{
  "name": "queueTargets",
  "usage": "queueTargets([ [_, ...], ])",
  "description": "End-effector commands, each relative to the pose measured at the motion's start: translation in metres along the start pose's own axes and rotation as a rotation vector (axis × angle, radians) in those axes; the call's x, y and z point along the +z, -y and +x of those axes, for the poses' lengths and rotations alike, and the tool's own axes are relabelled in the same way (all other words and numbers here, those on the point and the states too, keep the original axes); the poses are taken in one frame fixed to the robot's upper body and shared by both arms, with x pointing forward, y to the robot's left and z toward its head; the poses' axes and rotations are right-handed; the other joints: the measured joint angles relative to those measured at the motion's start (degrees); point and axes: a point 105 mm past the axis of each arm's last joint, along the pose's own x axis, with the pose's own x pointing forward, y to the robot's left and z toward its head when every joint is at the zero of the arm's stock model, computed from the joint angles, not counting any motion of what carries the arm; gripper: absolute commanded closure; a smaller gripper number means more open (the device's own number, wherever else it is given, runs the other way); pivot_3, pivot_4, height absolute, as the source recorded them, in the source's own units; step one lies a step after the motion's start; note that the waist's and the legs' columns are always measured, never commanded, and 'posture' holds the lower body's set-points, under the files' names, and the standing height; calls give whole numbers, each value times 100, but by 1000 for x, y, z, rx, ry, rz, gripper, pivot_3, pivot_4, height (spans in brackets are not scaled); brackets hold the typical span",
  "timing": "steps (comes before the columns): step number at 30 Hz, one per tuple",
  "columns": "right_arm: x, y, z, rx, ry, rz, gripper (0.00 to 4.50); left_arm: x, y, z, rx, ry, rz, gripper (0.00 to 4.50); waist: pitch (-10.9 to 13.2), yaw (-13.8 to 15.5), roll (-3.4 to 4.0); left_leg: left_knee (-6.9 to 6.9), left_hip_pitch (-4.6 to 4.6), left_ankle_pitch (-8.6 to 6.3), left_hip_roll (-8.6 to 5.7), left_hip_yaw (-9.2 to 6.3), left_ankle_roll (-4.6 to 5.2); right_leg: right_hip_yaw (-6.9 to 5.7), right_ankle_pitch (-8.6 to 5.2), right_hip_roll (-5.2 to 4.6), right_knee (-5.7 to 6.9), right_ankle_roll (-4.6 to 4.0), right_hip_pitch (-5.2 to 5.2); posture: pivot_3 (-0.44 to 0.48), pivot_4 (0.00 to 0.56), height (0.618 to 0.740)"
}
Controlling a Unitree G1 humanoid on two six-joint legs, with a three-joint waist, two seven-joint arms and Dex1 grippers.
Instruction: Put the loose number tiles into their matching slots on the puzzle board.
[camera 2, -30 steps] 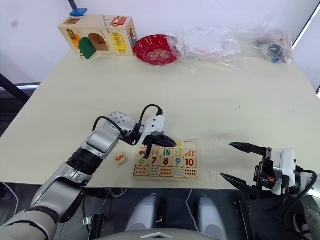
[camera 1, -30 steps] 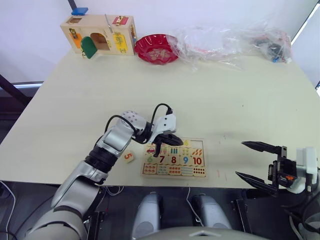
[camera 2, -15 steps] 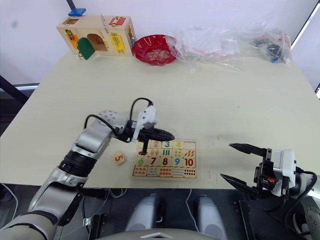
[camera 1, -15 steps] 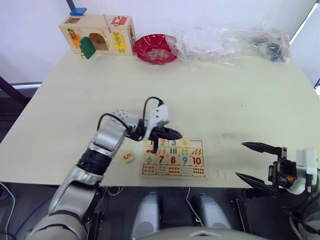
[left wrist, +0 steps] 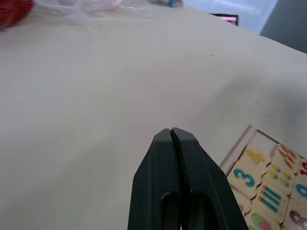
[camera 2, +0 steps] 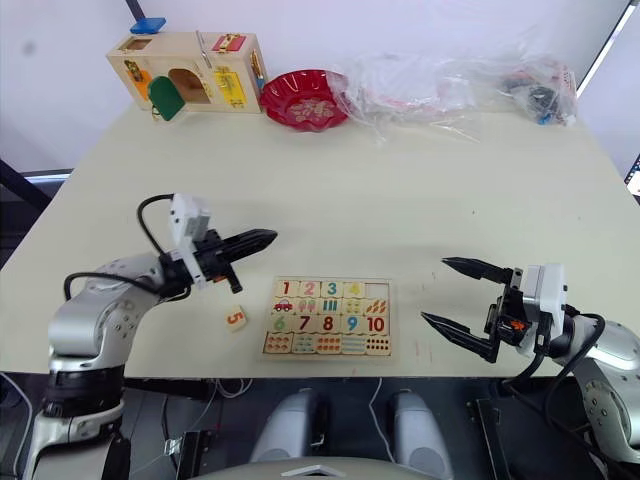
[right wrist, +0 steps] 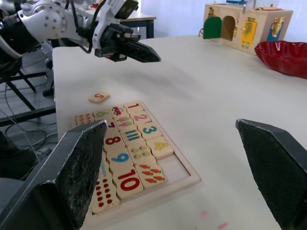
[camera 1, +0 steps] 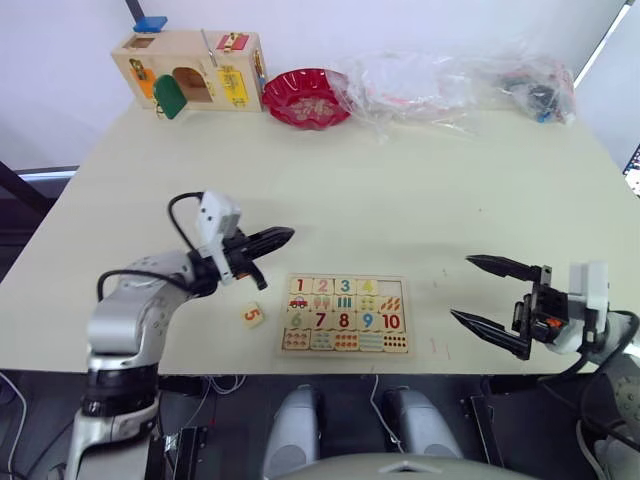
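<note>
On table, puzzle board (camera 1: 346,315): top row held 1–4, last slot (camera 1: 395,287) bare.
Tile 5 (camera 1: 254,316): lay left of board.
Left end effector (camera 1: 283,235): clenched, empty.
Right end effector (camera 1: 470,290): spread wide, empty.

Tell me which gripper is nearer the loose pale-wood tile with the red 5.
Left. The left gripper hovers just beyond the red 5 tile; the right gripper sits across the puzzle board, far off.

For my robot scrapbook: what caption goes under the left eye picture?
Nine numbers fill the puzzle board; the 5 tile waits beside it.
</note>
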Motion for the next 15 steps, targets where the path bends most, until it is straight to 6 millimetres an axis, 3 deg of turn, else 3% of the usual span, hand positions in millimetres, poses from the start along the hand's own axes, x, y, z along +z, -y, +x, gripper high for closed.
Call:
queueTargets([
  [1, 7, 3, 4, 47, 21, 24, 0, 4, 0, -35, 25, 14, 53, 4458, 0, -22, 0, -9, 5, 0, 3, -3, 0, 7, 0, -2, -1, 0, -4, 0, 150, 740],
  [8, -2, 11, -7, 70, -17, 51, 0, -25, -1, -72, 108, -22, 16, 4458, -5, 46, -12, -11, 2, 0, 3, 6, 0, 4, 0, -21, -7, 0, -6, 0, 150, 740],
  [10, -7, 11, -15, 76, -51, 57, 0, -31, 0, -81, 106, -20, -27, 3949, -6, 46, -12, -12, 2, -1, 5, 4, 0, 5, 0, -24, -9, 0, -7, 0, 150, 740],
  [15, -12, 11, -30, 57, -71, 86, 0, -45, 4, -100, 109, -54, -71, 1812, -6, 33, -12, -15, 2, -1, 8, 3, 0, 4, 0, -23, -8, -1, -12, 0, 150, 740],
])
